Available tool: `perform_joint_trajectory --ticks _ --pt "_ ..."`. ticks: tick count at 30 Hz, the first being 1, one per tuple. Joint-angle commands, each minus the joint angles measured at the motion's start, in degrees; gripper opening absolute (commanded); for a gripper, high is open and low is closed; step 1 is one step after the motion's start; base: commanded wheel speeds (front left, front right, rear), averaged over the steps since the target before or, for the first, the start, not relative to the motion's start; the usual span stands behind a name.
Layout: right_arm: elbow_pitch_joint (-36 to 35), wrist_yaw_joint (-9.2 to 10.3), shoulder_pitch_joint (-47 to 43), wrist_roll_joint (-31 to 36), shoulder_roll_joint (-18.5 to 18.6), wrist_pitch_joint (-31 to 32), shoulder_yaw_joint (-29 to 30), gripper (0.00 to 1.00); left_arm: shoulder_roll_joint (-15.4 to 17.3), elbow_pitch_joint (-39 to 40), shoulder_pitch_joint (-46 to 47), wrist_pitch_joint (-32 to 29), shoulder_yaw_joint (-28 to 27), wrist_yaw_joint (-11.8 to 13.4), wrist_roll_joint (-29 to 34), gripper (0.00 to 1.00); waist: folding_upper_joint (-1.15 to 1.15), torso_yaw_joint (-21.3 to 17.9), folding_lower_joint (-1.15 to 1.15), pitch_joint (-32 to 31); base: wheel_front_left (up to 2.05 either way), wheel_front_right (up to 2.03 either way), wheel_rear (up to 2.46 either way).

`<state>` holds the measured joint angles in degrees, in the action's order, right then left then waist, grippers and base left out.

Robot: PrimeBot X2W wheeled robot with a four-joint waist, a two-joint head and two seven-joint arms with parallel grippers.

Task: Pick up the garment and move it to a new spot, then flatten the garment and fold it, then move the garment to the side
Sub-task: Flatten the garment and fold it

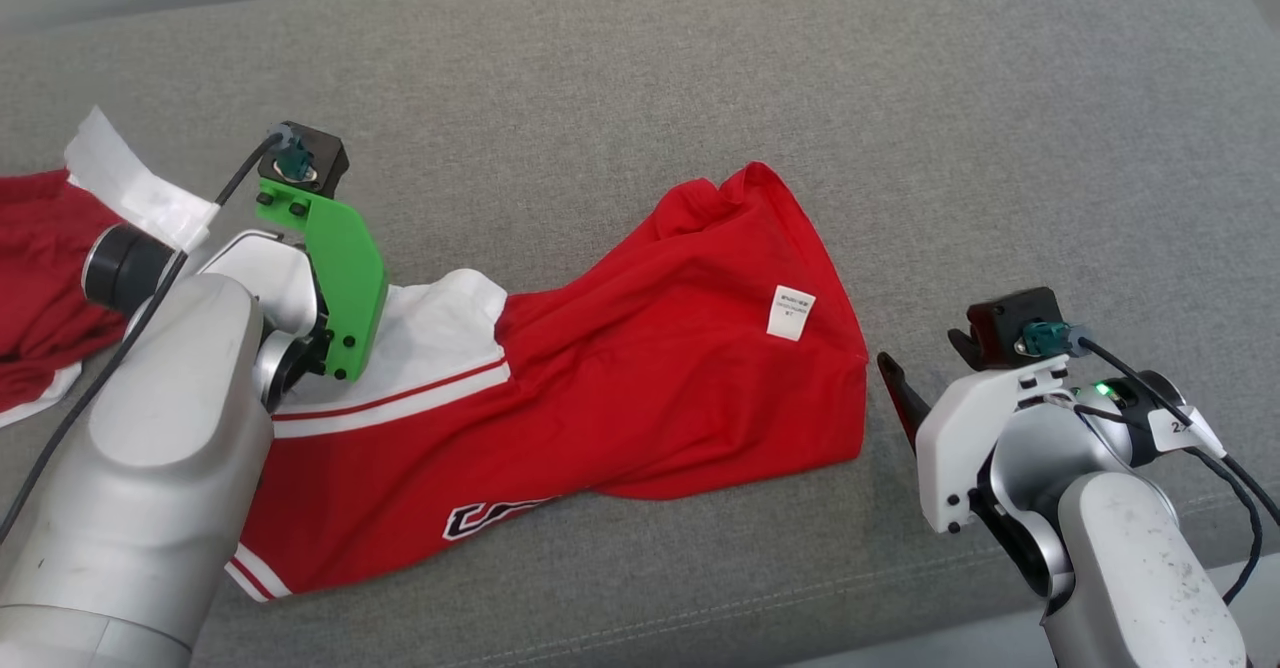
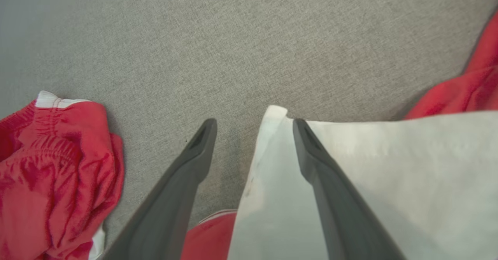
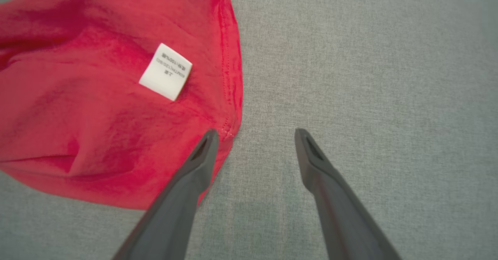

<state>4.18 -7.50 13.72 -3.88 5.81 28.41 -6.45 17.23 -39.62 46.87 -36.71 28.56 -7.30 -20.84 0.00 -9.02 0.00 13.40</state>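
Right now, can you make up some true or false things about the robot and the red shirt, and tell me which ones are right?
1. The right end effector is open. True.
2. The left end effector is pinching the red jersey. False: its fingers stand wide apart over the jersey's white panel, with nothing pinched between them.
3. The jersey's care label is white. True.
4. The jersey is neatly folded. False: it lies rumpled and stretched out on the grey fabric surface.
5. A second red garment lies off to the side of the left end effector. True.
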Motion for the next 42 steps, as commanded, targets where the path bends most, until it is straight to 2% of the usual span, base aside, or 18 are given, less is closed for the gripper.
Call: perform_joint_trajectory --ticks 1,4,8,9,10,12,25,35,42 --pt "0.04 0.02 0.91 -0.39 0.05 -0.11 -0.28 1.00 0.19 -0.42 1.07 -1.44 0.20 -0.10 -0.38 1.00 0.00 -0.90 0.00 1.19 0.00 0.00 0.00" --pt "0.19 0.02 1.09 -0.64 -0.02 -0.41 -0.58 1.00 0.33 -0.62 1.90 -3.92 0.20 0.40 -0.88 1.00 0.00 -1.06 0.00 1.59 0.00 0.00 0.00" --pt "0.49 0.02 1.37 -0.69 0.32 -0.23 -0.93 1.00 0.35 -0.15 2.13 -6.08 0.16 1.32 -1.32 0.88 0.00 -1.10 0.00 2.11 0.00 0.00 0.00" --pt "0.62 0.02 1.47 -0.73 0.42 -0.04 -1.03 1.00 0.30 -0.07 2.04 -6.59 0.03 1.46 -1.60 0.76 0.00 -1.09 0.00 2.27 0.00 0.00 0.00" --pt "0.62 0.02 1.62 -0.81 0.54 -0.08 -1.01 1.00 0.39 0.18 2.10 -6.82 0.00 1.64 -1.78 0.43 0.00 -1.05 0.00 2.57 0.00 0.00 0.00" --pt "0.69 0.02 1.96 -0.85 0.68 -0.29 -0.83 1.00 0.53 0.58 2.22 -7.10 0.19 1.85 -1.74 0.00 0.00 -0.90 0.00 3.11 0.00 0.00 0.00" --pt "2.57 0.02 -2.58 1.49 -1.82 -4.76 2.56 1.00 -3.45 -0.79 1.58 -5.83 2.21 1.80 -2.62 0.00 0.00 2.07 0.00 3.38 0.00 0.00 0.00" --pt "5.33 0.02 0.73 3.71 -2.72 -6.65 4.49 1.00 -5.27 -3.06 2.90 -3.52 3.00 1.37 -3.34 0.00 0.00 3.08 0.00 3.62 0.00 0.00 0.00" --pt "9.71 0.02 3.44 3.93 -2.88 -4.68 3.73 1.00 -5.92 -4.81 3.75 -2.45 3.67 1.01 -3.75 0.00 0.00 3.76 0.00 4.34 0.00 0.00 0.00"
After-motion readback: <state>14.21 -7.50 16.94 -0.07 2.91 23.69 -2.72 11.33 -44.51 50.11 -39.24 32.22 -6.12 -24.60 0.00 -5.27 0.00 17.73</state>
